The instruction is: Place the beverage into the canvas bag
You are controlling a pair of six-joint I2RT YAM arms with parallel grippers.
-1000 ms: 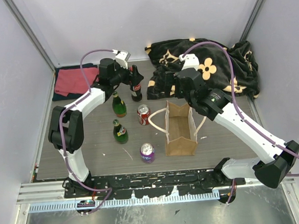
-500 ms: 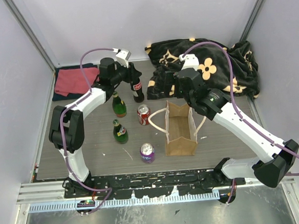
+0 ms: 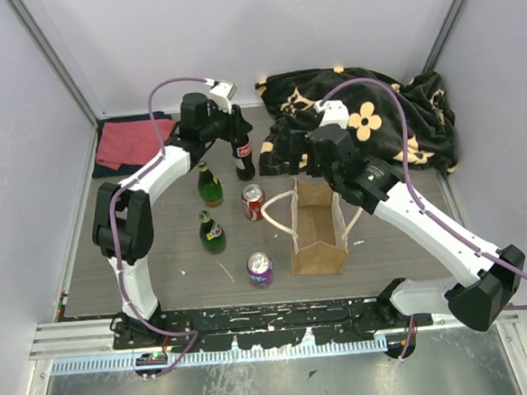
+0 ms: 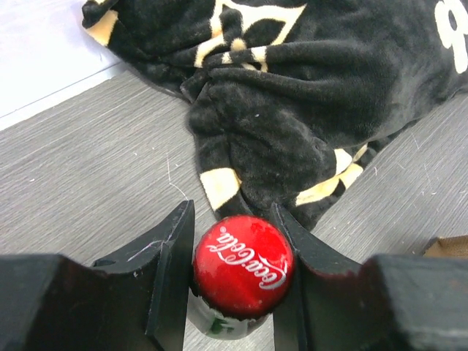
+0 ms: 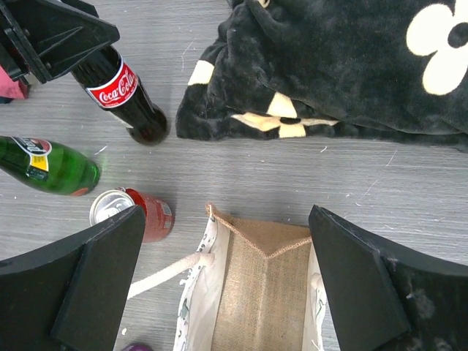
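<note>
Your left claw (image 4: 234,234) pinching the cola bottle (image 4: 243,267) cap, right claw (image 5: 227,219) spread above canvas bag (image 5: 256,292)

The cola bottle (image 4: 243,267) is dark with a red cap, the canvas bag (image 3: 318,243) tan, the blanket (image 4: 292,88) black, cream-flowered.

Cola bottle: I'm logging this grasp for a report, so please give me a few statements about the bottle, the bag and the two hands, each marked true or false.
1. The left hand is closed on the cola bottle just below its red cap. True.
2. The canvas bag lies flat on its side. False: it stands upright with its mouth open upward.
3. The right hand grips a can. False: it is open and empty, above the bag's far rim.
4. A red can stands just left of the bag. True.
</note>
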